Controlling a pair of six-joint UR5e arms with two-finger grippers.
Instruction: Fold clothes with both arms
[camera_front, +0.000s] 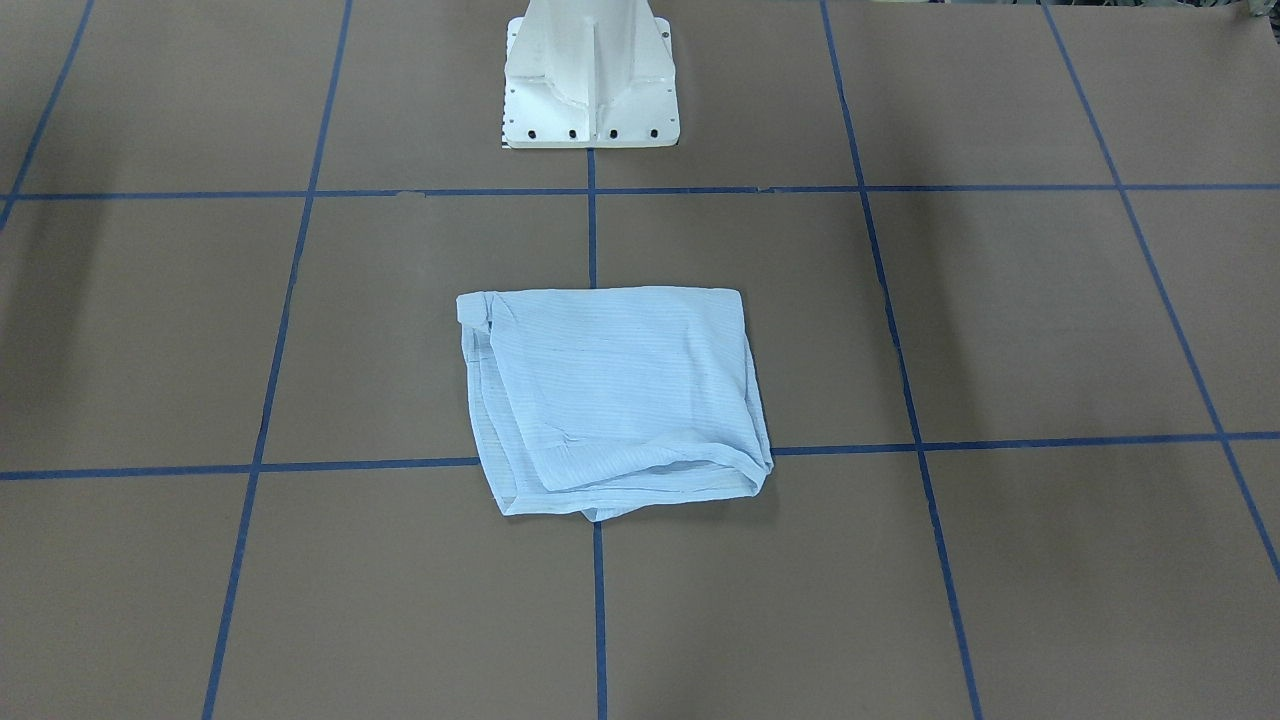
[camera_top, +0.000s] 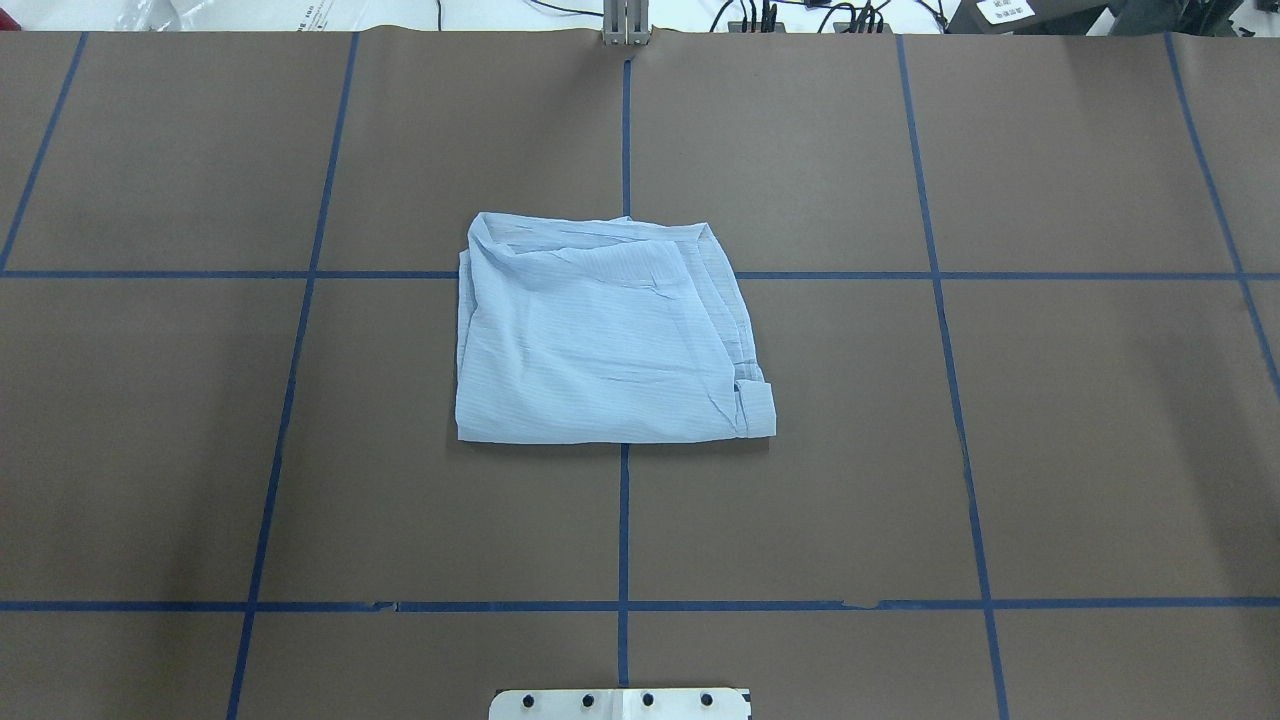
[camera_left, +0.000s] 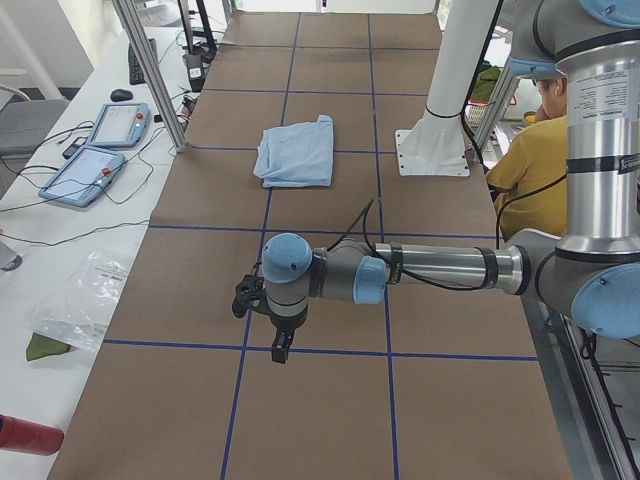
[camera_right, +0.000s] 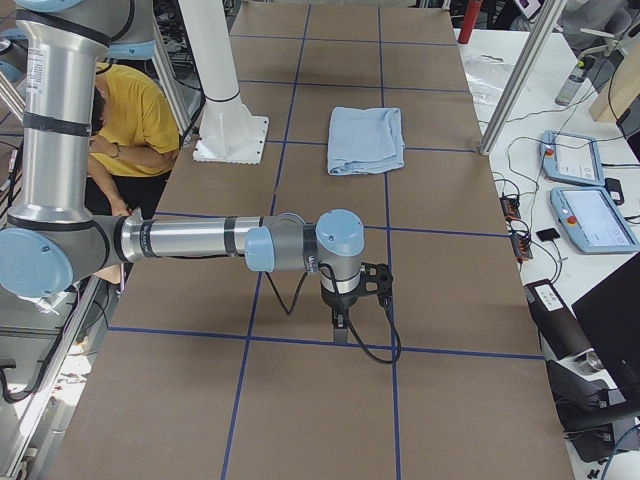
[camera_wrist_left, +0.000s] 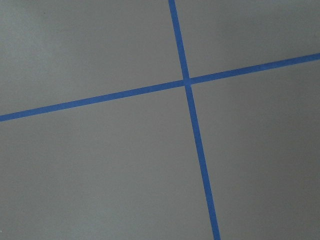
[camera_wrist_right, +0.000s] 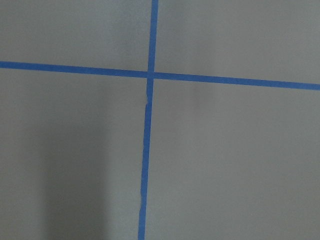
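The pale blue striped shirt (camera_front: 610, 400) (camera_top: 600, 340) lies folded into a rough square at the table's middle, on the blue tape cross; it also shows as a small bundle (camera_left: 297, 152) (camera_right: 367, 138). No arm touches it. My left gripper (camera_left: 283, 350) hangs over the table far from the shirt, pointing down; I cannot tell whether it is open. My right gripper (camera_right: 341, 328) hangs likewise at the opposite end, and its state cannot be told either. Both wrist views show only brown table and blue tape lines.
The white pedestal base (camera_front: 590, 90) (camera_top: 620, 703) stands behind the shirt. A person in a yellow top (camera_left: 535, 160) (camera_right: 135, 115) sits beside the table. Teach pendants (camera_left: 100, 150) (camera_right: 590, 200) and cables lie on the white side bench. A metal post (camera_left: 150, 70) stands at the table's edge.
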